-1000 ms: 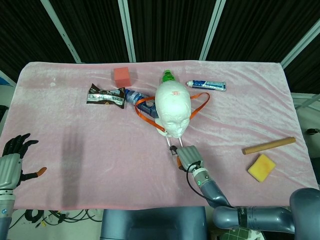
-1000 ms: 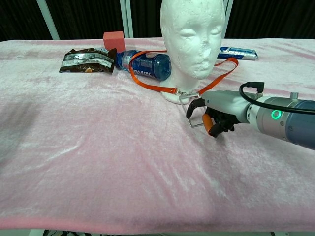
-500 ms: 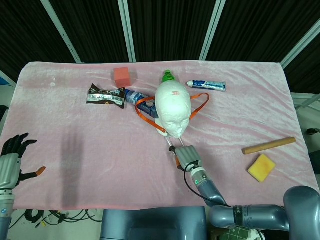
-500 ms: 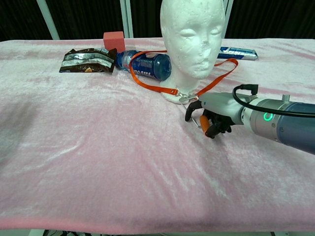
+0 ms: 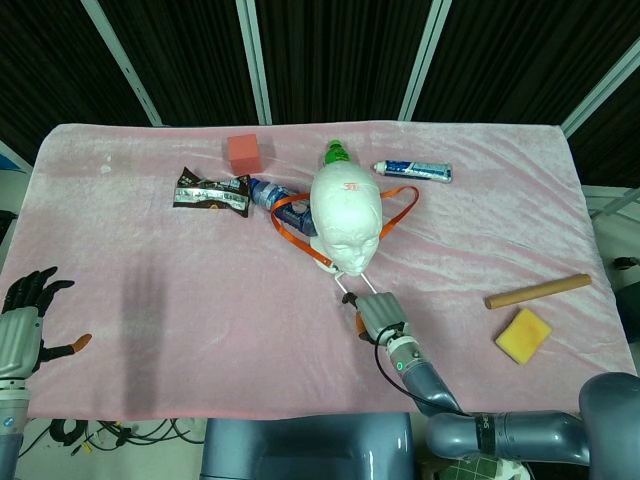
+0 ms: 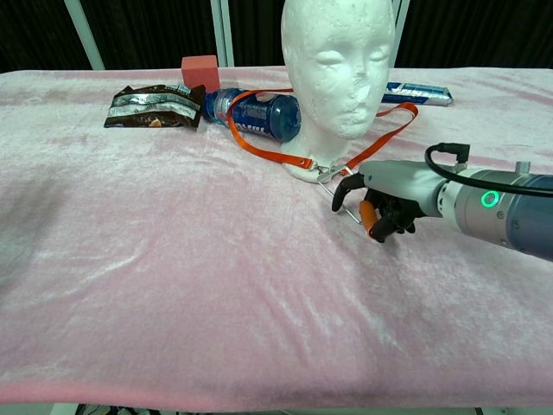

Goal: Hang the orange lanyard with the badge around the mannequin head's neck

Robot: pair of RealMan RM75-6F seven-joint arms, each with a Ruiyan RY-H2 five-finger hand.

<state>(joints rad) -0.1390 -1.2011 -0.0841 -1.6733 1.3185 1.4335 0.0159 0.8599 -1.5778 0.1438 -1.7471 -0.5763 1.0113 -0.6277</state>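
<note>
The orange lanyard (image 6: pixel 268 149) loops around the neck of the white mannequin head (image 6: pixel 339 65), which stands upright near the middle of the counter (image 5: pixel 150 290) under a pink cloth. In the chest view the strap runs from behind the head, across a dark blue bottle (image 6: pixel 255 113) on one side and down over the cloth on the other, and both ends meet at a metal clip just in front of the head's base. From that clip the clear badge (image 6: pixel 346 203) with its wire-like edge trails forward onto the cloth.

The right hand (image 6: pixel 384 203) lies low over the cloth just in front of the head, its dark fingers (image 6: pixel 347 185) curled around the badge, holding it; an orange fingertip shows beside it. In the head view the same hand (image 5: pixel 378 315) sits directly below the mannequin's chin.

The left hand (image 5: pixel 22 318) hovers at the near left edge of the counter, well apart from everything, fingers spread and holding nothing.

Behind the head lie a green-capped bottle (image 5: pixel 336 153) and a toothpaste tube (image 5: pixel 412 171). To the left are a dark snack packet (image 5: pixel 211 193) and a red block (image 5: pixel 245 153). Far to the right, a wooden stick (image 5: pixel 537 291) lies near a yellow sponge (image 5: pixel 523 335).
</note>
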